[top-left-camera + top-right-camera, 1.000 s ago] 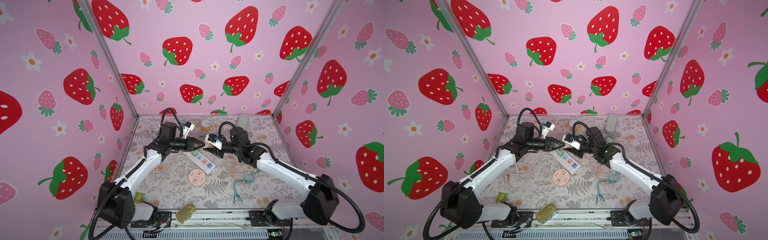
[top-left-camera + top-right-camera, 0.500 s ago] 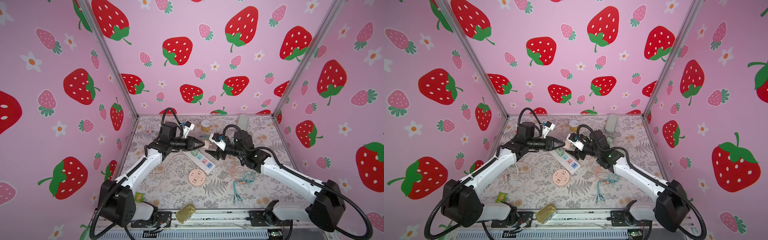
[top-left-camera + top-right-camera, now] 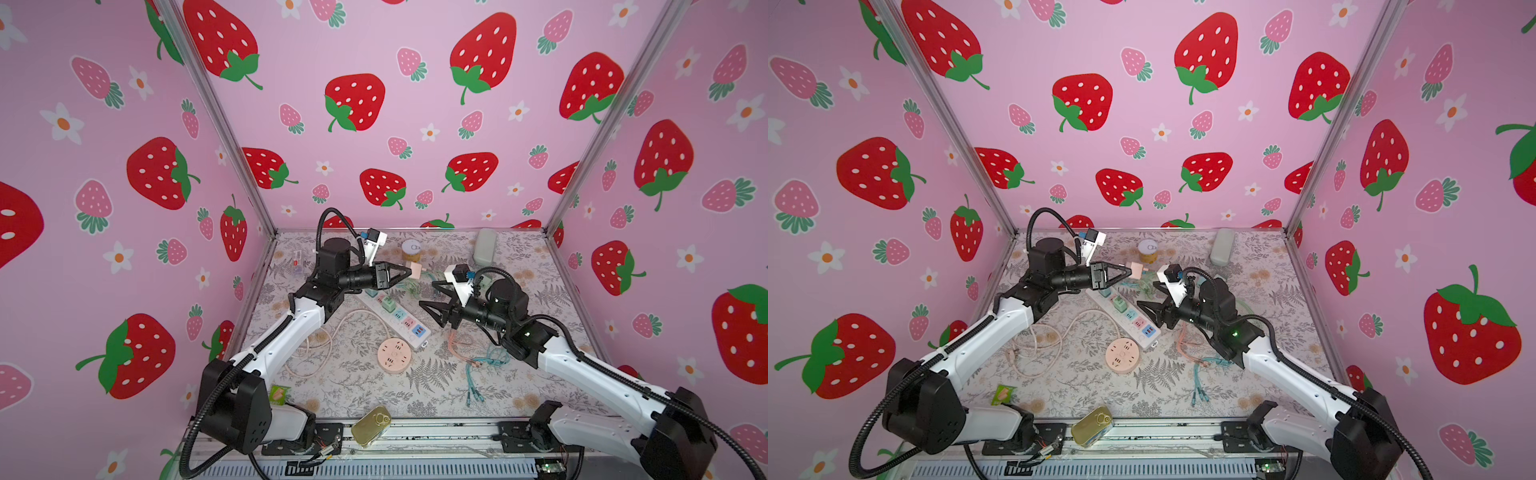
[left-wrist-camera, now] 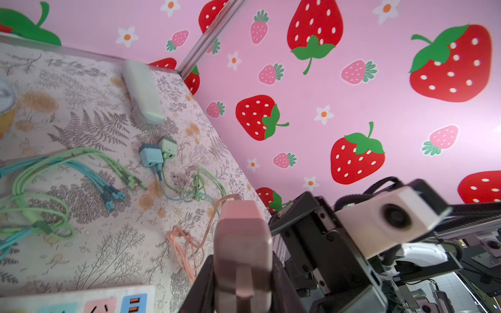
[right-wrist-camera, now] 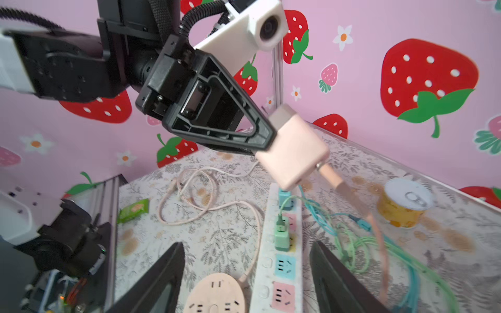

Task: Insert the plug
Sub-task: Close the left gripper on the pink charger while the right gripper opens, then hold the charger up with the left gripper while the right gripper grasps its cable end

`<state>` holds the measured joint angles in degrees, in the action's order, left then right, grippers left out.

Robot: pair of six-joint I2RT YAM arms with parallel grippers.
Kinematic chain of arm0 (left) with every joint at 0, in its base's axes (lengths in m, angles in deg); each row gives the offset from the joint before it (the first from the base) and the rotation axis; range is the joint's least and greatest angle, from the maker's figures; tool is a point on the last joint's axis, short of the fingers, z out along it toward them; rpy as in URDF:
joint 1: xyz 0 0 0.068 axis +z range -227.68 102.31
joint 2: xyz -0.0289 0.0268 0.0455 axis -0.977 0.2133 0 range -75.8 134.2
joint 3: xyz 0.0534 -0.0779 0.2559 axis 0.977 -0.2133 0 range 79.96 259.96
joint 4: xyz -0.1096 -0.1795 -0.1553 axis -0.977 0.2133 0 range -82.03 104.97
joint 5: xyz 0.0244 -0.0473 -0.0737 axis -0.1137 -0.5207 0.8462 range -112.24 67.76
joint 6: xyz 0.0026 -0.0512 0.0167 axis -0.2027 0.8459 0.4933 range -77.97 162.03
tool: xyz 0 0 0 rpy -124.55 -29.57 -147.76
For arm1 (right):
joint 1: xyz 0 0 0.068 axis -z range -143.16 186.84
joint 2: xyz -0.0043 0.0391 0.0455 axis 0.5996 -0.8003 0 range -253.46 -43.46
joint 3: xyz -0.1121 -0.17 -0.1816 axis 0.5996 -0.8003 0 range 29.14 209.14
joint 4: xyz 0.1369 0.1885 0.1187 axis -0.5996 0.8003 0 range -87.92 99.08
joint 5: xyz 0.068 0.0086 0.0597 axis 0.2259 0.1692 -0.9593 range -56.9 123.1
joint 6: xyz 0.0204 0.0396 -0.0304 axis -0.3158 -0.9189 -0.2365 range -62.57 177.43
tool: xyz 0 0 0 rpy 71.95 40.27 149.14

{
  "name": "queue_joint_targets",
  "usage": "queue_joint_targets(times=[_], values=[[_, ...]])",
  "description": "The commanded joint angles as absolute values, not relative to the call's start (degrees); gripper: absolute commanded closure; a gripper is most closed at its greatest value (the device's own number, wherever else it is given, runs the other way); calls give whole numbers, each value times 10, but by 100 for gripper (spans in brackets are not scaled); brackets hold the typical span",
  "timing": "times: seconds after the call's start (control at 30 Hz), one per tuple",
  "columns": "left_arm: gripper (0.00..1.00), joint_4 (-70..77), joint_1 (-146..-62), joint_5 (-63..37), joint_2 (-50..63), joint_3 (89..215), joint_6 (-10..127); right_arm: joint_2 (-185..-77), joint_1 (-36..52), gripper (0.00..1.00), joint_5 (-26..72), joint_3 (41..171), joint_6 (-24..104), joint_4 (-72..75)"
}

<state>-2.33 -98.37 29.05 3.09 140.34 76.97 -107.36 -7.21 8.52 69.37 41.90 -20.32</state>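
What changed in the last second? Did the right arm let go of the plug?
Yes. The right gripper opened its jaws, let go of the pink plug and drew back toward its own side. The left gripper kept its hold on the plug and barely shifted. The power strip and round socket lie as before.

On the worktop (image 3: 540,291) the power strip (image 3: 405,322) runs diag. across the centre, back-left to front-right, w/ the round socket (image 3: 394,351) just before its front end, a loose cord (image 3: 332,336) looped to its left, and cables (image 3: 478,365) right of both toward the front. Near the back edge at mid sits the can (image 3: 411,249), w/ the case (image 3: 484,246) at the back-right corner, the packet (image 3: 279,395) at the front-left corner & the flat tin (image 3: 371,426) on the rail beyond the front edge. Up off the worktop, the plug (image 3: 415,271) sits in the left gripper (image 3: 406,272) over the strip's back end, before the can. The right gripper (image 3: 427,294) hangs to the strip's right, apart from it.
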Motion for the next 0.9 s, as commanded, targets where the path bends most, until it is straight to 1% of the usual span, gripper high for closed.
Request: queue_joint_targets(times=[0.0, 0.17, 0.3, 0.43, 0.87], values=[[100, -144, -987, 322, 25, 1394, 797, -1069, -63, 22, 38, 658, 280, -370], [100, -229, -988, 341, 24, 1375, 832, -1102, -29, 23, 16, 614, 158, -541], [100, -264, -993, 350, 14, 1361, 837, -1140, -16, 26, -8, 611, 103, -629], [100, -281, -1000, 351, 1, 1348, 826, -1169, -14, 28, -23, 625, 73, -680], [100, -321, -1019, 348, -16, 1323, 816, -1229, -14, 36, -42, 671, 11, -764]])
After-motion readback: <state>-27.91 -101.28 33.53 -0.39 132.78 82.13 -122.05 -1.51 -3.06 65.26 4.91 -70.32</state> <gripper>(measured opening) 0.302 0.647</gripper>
